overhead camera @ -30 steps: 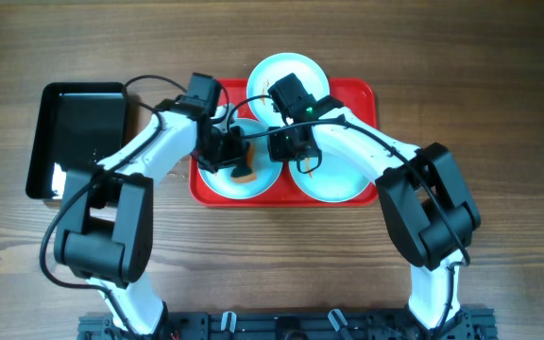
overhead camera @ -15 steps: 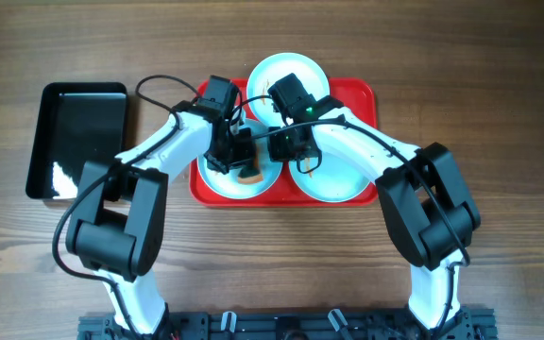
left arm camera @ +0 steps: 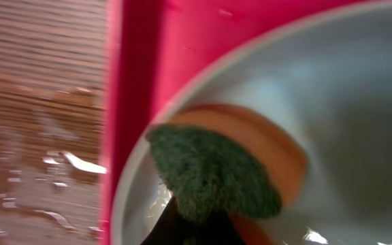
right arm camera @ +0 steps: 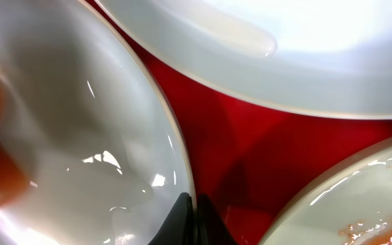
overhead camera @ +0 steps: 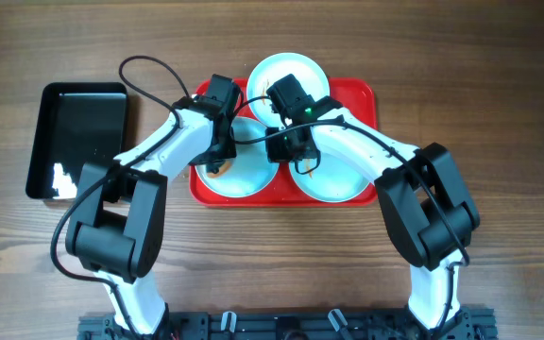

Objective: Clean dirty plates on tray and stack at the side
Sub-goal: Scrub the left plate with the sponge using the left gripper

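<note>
Three pale plates lie on the red tray (overhead camera: 362,94): a left one (overhead camera: 248,179), a right one (overhead camera: 333,179) with an orange-brown smear (right arm camera: 376,221), and a back one (overhead camera: 286,71). My left gripper (overhead camera: 217,161) is shut on an orange sponge with a green scouring side (left arm camera: 213,173) and presses it on the left plate's left part (left arm camera: 359,102), near the tray rim (left arm camera: 131,82). My right gripper (overhead camera: 277,149) is shut on the left plate's right rim (right arm camera: 182,177), between the left plate (right arm camera: 67,136) and the right plate (right arm camera: 359,197). The back plate (right arm camera: 284,47) is above.
A smaller black tray (overhead camera: 78,132) lies on the wooden table (overhead camera: 499,123) at the left. Wet drops show on the wood (left arm camera: 39,163) beside the red tray. Cables loop over both arms above the tray.
My left gripper has swept the sponge from the middle of the left plate towards its left edge. My right gripper has kept its hold on the plate's rim.
</note>
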Controlling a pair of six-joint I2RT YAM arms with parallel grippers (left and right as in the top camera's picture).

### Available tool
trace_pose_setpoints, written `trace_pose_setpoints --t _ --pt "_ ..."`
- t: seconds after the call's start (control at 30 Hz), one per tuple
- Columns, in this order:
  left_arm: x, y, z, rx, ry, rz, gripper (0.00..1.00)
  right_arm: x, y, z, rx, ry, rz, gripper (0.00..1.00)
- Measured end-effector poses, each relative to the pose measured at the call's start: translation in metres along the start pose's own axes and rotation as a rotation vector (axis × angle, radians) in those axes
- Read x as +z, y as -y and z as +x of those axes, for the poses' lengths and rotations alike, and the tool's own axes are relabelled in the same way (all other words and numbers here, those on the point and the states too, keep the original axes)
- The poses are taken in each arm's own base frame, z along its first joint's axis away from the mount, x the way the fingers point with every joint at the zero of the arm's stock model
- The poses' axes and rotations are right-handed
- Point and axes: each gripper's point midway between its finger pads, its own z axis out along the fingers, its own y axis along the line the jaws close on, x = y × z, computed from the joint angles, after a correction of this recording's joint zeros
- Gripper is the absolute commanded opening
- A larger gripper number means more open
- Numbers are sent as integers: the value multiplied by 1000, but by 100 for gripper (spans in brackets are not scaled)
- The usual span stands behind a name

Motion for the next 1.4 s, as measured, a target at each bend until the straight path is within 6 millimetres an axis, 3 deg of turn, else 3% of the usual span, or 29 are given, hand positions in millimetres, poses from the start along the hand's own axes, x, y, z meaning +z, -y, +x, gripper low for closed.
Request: trace_pose_setpoints --t 0.13,0.43,1.03,1.23,1.4 --pt "0 -11 -4 0 21 -59 4 0 0 0 0 0 -1 4" --pt "-3 -13 -3 1 15 -65 4 0 -2 0 -3 0 -4 4" --pt "-15 48 -20 -72 16 316 4 0 3 -1 4 4 9 4" --pt "-8 57 -17 -78 -14 351 4 0 4 -2 4 5 13 4" --pt "-7 51 -14 -80 -32 314 4 0 4 -2 4 6 13 4"
